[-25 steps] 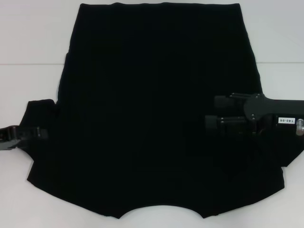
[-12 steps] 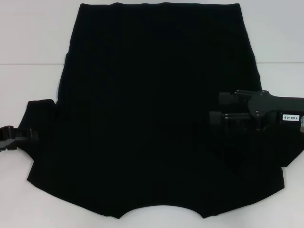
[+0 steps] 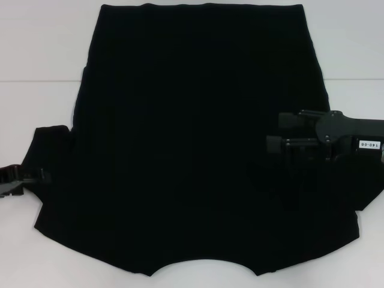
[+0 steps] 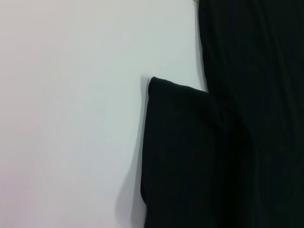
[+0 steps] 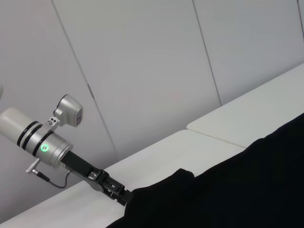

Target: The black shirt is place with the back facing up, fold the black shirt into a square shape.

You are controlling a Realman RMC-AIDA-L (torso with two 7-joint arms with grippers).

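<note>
The black shirt (image 3: 192,138) lies spread flat on the white table (image 3: 42,54), with its curved neckline at the near edge. Its left sleeve (image 3: 54,150) lies flat and also shows in the left wrist view (image 4: 180,152). My left gripper (image 3: 33,175) is at the sleeve's outer edge, low by the table. The right wrist view shows it there (image 5: 116,192). My right gripper (image 3: 273,132) hovers over the shirt's right side. It points toward the middle, with its two fingers apart and nothing between them. The shirt also shows in the right wrist view (image 5: 237,190).
White table shows to the left, right and far side of the shirt. A seam between table panels (image 3: 36,81) runs across behind. Grey wall panels (image 5: 142,71) stand beyond the table in the right wrist view.
My left gripper has come down a little and shifted slightly, still at the sleeve's outer edge. My right gripper has shifted slightly right and up over the shirt. The shirt has not moved.
</note>
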